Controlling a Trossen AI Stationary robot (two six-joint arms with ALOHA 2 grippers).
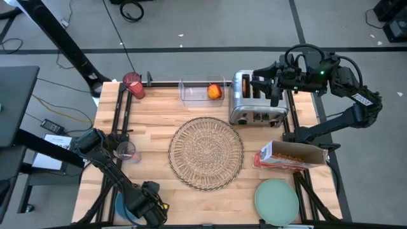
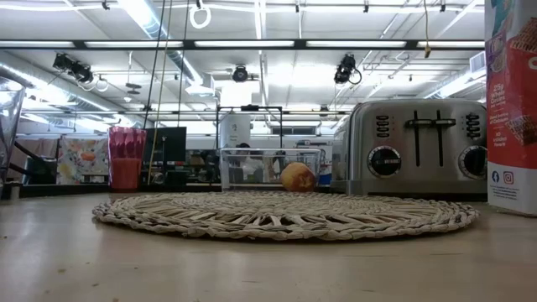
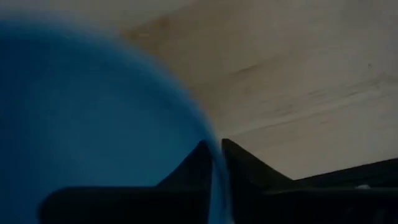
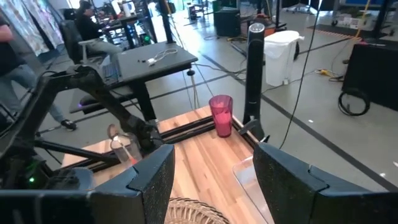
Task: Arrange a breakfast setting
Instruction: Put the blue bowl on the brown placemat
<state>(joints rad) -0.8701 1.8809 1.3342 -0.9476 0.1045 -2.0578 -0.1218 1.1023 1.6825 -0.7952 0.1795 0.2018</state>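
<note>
Left gripper (image 3: 212, 163) at the table's near-left corner is pinched on the rim of the small blue bowl (image 3: 93, 118): rigid, light, probably slick, so the thin wall is the only hold; right gripper (image 4: 214, 171) hangs half-open, empty, above the silver four-slot toaster (image 1: 257, 98).

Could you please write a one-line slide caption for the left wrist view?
Left gripper shut on the rim of the small blue bowl, above the pale wooden table.

Wicker placemat (image 2: 285, 216) before toaster (image 2: 415, 147)
</note>
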